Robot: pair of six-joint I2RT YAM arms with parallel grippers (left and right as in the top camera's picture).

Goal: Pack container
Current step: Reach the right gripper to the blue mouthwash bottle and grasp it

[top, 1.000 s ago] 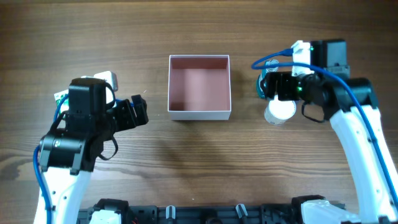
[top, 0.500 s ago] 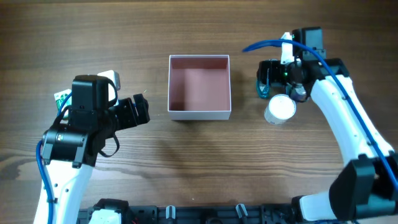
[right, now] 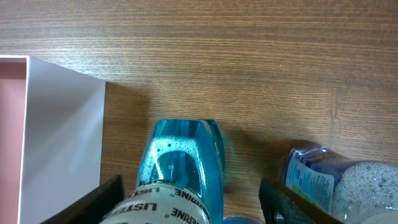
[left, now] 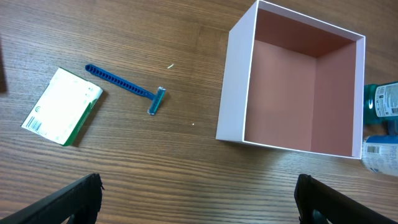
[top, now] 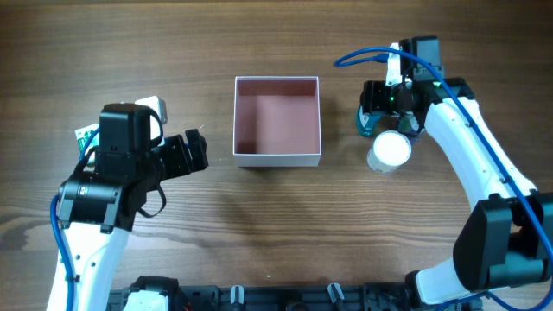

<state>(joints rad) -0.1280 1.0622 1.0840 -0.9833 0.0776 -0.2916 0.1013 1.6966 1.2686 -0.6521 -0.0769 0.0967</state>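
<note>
The container [top: 276,158] is a square shallow box, white outside and pink inside, standing empty at mid-table; it also shows in the left wrist view [left: 233,87] and at the left edge of the right wrist view [right: 62,124]. To its right lies a blue mouthwash bottle [top: 366,125] [right: 180,168]. My right gripper [top: 384,117] [right: 189,205] straddles it, jaws partly narrowed, with a gap still showing on the right side. A clear bottle with a white cap [top: 390,151] [right: 336,180] lies just beside it. My left gripper [top: 197,151] [left: 199,199] hangs open over bare wood, left of the container.
A blue razor [left: 124,83] and a green-and-white packet [left: 62,106] [top: 84,134] lie on the table left of the container; in the overhead view the left arm covers the razor. Both bottles peek past the container's right side in the left wrist view.
The right arm has swung its wrist toward the far edge and set its jaws round the blue bottle, narrowing them. The left arm has hardly moved.
</note>
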